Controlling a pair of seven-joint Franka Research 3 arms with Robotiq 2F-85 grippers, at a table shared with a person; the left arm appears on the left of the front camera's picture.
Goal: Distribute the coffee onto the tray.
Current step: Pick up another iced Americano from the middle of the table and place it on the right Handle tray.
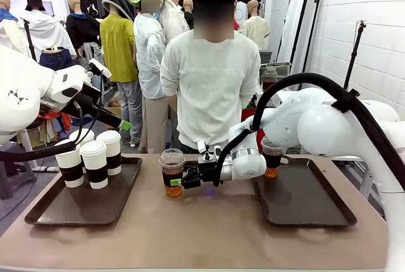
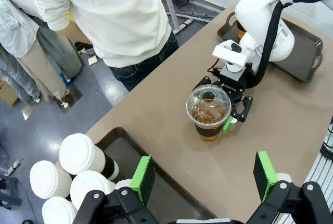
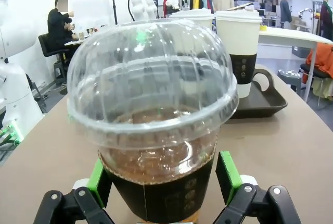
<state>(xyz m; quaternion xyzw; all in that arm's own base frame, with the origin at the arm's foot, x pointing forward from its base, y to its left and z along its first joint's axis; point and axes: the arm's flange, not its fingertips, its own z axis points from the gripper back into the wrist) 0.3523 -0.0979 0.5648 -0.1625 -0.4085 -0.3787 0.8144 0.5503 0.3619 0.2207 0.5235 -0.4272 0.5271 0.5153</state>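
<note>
- in the front view the right gripper [image 1: 181,176] covers one side of the dome-lidded cup [image 1: 171,172], so contact between pads and cup cannot be told.
- a second clear cup [image 1: 272,157] on the right tray [image 1: 304,204] is half hidden behind the right arm.
- in the right wrist view the cup's [image 3: 153,125] base is cut off by the bottom edge.
- in the left wrist view the paper cups [image 2: 78,174] run off the lower left corner.
- print on the sleeves is too small to read.

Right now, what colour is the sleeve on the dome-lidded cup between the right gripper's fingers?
Dark brown, nearly black, on the dome-lidded cup; clearest in the right wrist view.
</note>
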